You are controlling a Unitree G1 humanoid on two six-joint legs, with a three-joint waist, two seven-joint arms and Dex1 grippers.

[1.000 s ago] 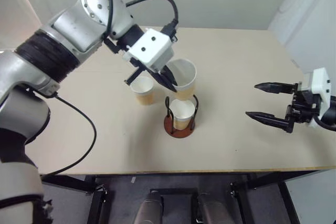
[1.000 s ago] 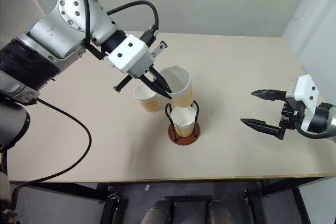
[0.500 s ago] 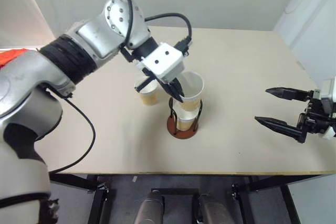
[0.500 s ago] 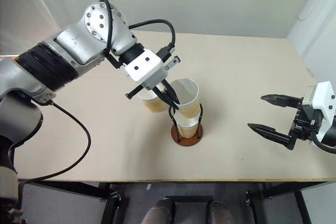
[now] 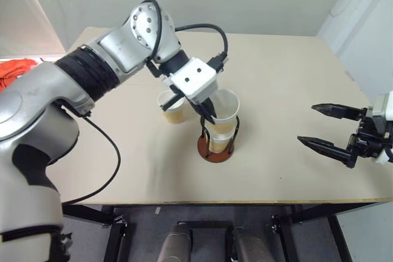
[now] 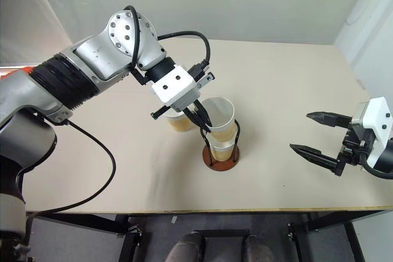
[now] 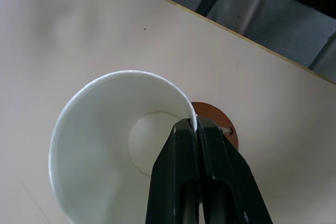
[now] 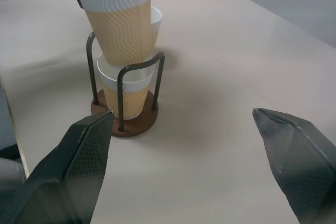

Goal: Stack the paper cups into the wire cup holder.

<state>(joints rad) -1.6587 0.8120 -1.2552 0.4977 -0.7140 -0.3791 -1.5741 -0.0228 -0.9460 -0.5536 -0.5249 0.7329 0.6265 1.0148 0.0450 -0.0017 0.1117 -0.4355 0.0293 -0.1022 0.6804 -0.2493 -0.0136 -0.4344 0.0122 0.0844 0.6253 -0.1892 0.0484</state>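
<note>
Second cup going into the wire cup holder

The left gripper (image 6: 205, 122) pinched the rim of a paper cup (image 6: 220, 115), its bottom nested in the cup (image 8: 125, 90) already inside the wire cup holder (image 6: 222, 154), mid-tabletop. A third cup (image 5: 170, 107) stood just beside it. The right gripper (image 6: 319, 138) hovered near the tabletop's right edge, fingers spread apart.

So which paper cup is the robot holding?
The top cup, pinched at its rim by the left gripper. It sits partway inside the cup already in the wire cup holder. The third cup stands alone on the table.
</note>
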